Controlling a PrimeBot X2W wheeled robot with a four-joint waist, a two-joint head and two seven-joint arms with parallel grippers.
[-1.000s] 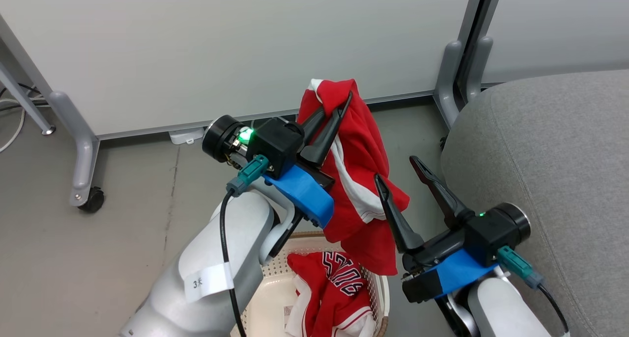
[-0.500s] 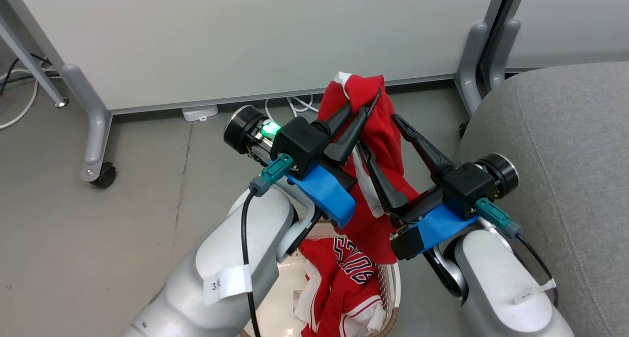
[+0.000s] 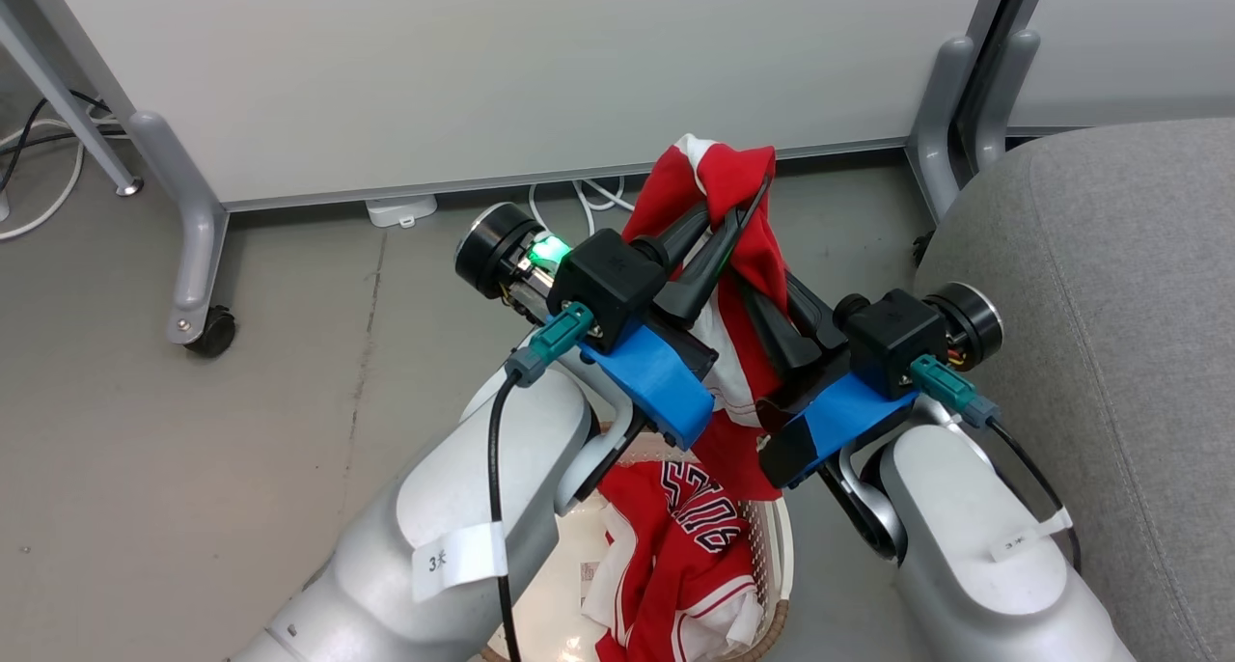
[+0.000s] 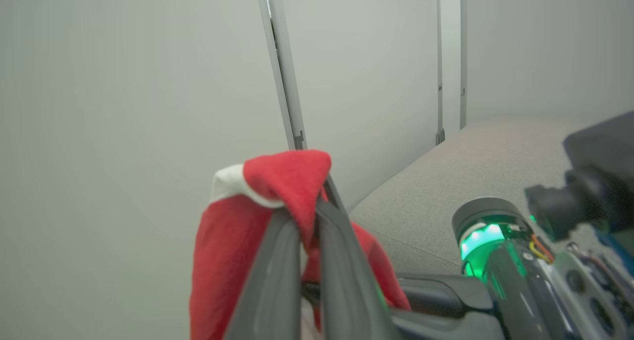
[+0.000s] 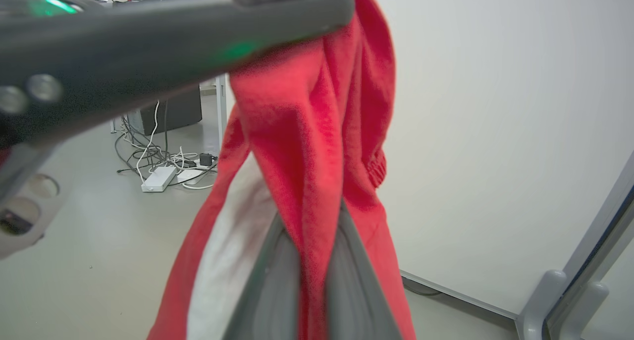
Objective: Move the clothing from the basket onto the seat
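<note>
We see no clothing on the seat (image 3: pixel 1110 305) at 3 o'clock. The left hand (image 3: pixel 743 199) pinches the lifted garment (image 3: pixel 733 165) at its top, the right hand (image 3: pixel 767 295) is clamped on it lower, above the basket (image 3: pixel 780 546). The second garment (image 3: pixel 666 546) lies inside at 6. Open path to the seat edge; partition wall (image 3: pixel 579 64) close at 12

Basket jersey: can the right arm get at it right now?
Probably not: the right tool is shut on the lifted garment, which hangs above the jersey in the basket.
</note>
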